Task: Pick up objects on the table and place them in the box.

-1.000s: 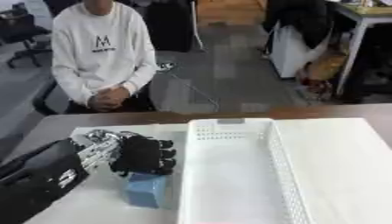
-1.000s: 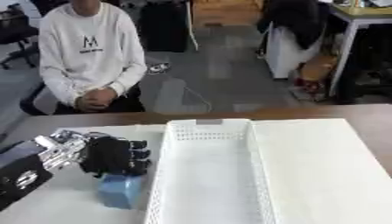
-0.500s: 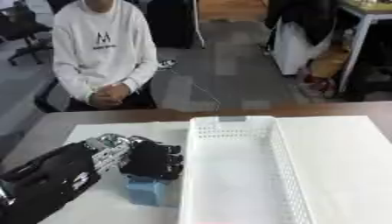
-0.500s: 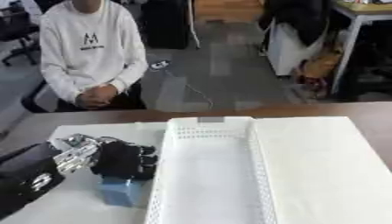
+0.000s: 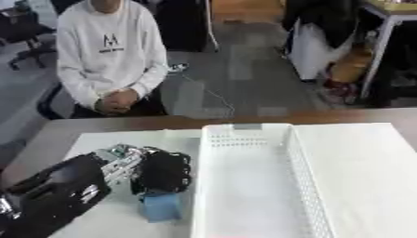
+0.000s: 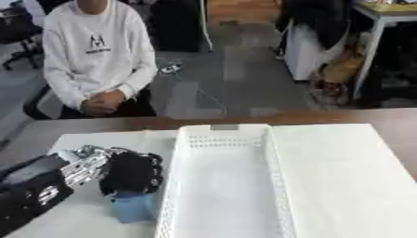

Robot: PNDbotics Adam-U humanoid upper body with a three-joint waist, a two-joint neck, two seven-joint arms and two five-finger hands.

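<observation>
A small blue block (image 5: 160,207) stands on the white table cover, just left of the white perforated box (image 5: 244,135). My left hand (image 5: 163,168), black with a silver wrist, comes in from the lower left and sits on top of the block. Its fingers curl down over the block's upper part and hide it. The block's base seems to touch the cover. Nothing lies inside the box. My right hand shows in neither view.
A white cover (image 6: 342,167) spreads over the brown table (image 6: 391,116) on both sides of the box. A seated person in a white sweater (image 5: 106,46) faces the table's far edge, hands folded, touching nothing.
My left hand has crept a little to the right and lower onto the blue block. The block has moved slightly to the right and the box stays in place. The camera has shifted slightly.
</observation>
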